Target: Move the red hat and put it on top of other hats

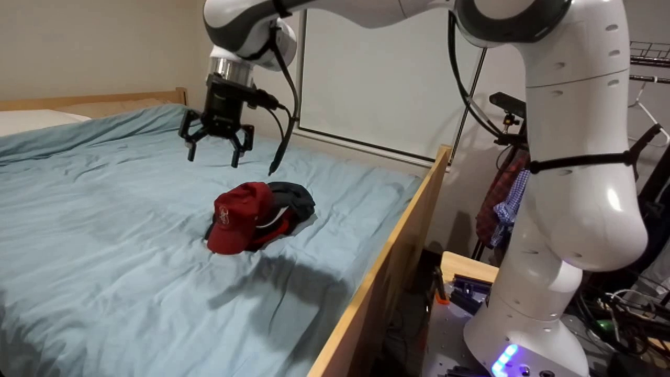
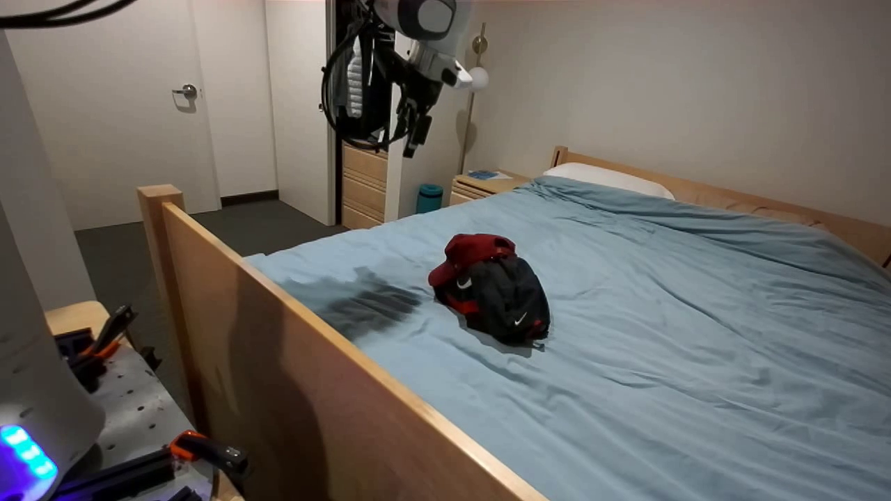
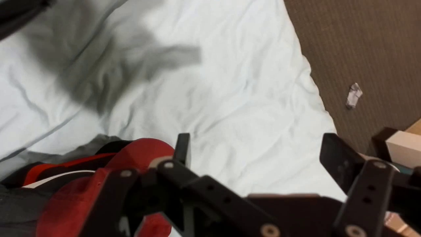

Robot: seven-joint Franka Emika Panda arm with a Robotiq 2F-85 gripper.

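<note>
The red hat (image 1: 239, 213) sits on top of the other hats (image 1: 294, 199), which are dark. All of them lie together on the bed (image 2: 696, 390), on a blue sheet (image 1: 104, 225). The red hat leans to one side of the dark hats, so a big part of them shows. In an exterior view you can see a white mark (image 1: 224, 215) on the front of the red hat. Its brim (image 1: 229, 242) bends down toward the sheet, but I can't tell if it touches. One dark hat has a little white tick (image 2: 520, 319) on it. There are bits of red on the dark hats too, and a white curved stripe (image 1: 273, 218).

The robot arm (image 1: 573, 120) reaches over the bed. Its jaws point down and are spread wide. They hang in the air, above the sheet and apart from all the hats. In the wrist view the two fingers (image 3: 338, 159) stand well apart, and the sheet shows between them. There, one finger hides part of the red hat.

A dark shadow (image 1: 293, 285) falls on the sheet near the hats. A wooden board (image 1: 400, 251) stands at one end of the bed, and a white pillow (image 2: 609, 179) lies at the other end. Blue lights (image 1: 505, 358) glow at the bottom of the arm. In the wrist view, a small pale scrap (image 3: 354, 96) lies on the brown floor (image 3: 358, 42).
</note>
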